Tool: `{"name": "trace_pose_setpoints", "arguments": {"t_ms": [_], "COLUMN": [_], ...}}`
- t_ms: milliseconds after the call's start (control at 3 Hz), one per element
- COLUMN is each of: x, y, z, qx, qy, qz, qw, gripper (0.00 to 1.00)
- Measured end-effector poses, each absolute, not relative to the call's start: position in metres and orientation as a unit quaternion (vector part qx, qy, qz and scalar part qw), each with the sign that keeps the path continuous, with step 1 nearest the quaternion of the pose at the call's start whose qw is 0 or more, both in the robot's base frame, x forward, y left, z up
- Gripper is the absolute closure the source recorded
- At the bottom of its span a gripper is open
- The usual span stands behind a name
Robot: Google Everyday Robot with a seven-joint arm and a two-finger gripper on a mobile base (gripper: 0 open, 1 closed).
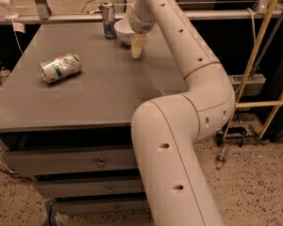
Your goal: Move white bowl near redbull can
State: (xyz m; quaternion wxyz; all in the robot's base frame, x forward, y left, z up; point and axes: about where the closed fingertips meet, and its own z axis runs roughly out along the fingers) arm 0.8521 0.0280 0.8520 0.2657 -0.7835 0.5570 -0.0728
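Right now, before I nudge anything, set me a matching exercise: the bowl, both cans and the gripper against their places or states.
1 white bowl
2 redbull can
3 silver-and-green can
4 gripper

A on its side, left on the table
B blue-and-silver, standing, far edge
C far end, partly hidden by the arm
D pointing down, just before the bowl

Pairs: 1-C, 2-B, 3-A, 4-D

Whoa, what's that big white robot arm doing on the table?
The robot's long white arm reaches across the grey table to its far edge. Its pincer is right at the round white bowl, which sits just beside the slim blue-and-silver drink can. So the bowl is already near that can. A dented silver-and-green can lies on its side further left, by itself.
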Motion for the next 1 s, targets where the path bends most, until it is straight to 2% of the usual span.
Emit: {"name": "trace_pose_setpoints", "arguments": {"t_ms": [1000], "x": [0.8516], "y": [0.0277], "z": [0.8531], "qx": [-0.783], "qy": [0.557], "qz": [-0.073], "qw": [0.266], "gripper": [0.00]}}
